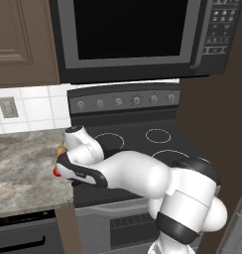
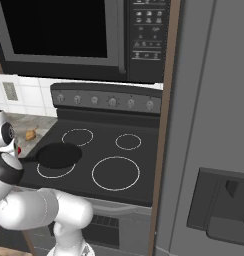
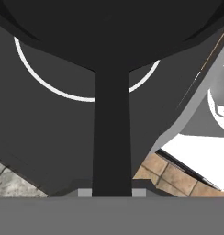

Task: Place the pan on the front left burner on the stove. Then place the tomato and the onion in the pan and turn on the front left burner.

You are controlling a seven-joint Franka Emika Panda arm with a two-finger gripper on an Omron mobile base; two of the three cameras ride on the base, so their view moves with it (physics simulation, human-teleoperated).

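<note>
The black pan [image 2: 58, 155] hangs over the front left burner [image 2: 44, 173] of the stove [image 2: 96, 150], its body shifted a little toward the back of the white ring. I cannot tell whether it touches the glass. In the hand view its long handle [image 3: 112, 137] runs up from between my fingertips, and my gripper [image 3: 112, 193] is shut on it, with the burner ring [image 3: 63, 94] beneath. The onion [image 2: 30, 135] lies on the counter left of the stove. A sliver of the red tomato [image 1: 57, 172] peeks out beside my wrist.
A row of knobs [image 2: 112, 102] lines the stove's back panel. A microwave [image 1: 128, 34] hangs above the stove. A grey fridge [image 2: 209, 150] stands close on the right. The granite counter [image 1: 24, 163] lies to the left, and my arm crosses the stove's front.
</note>
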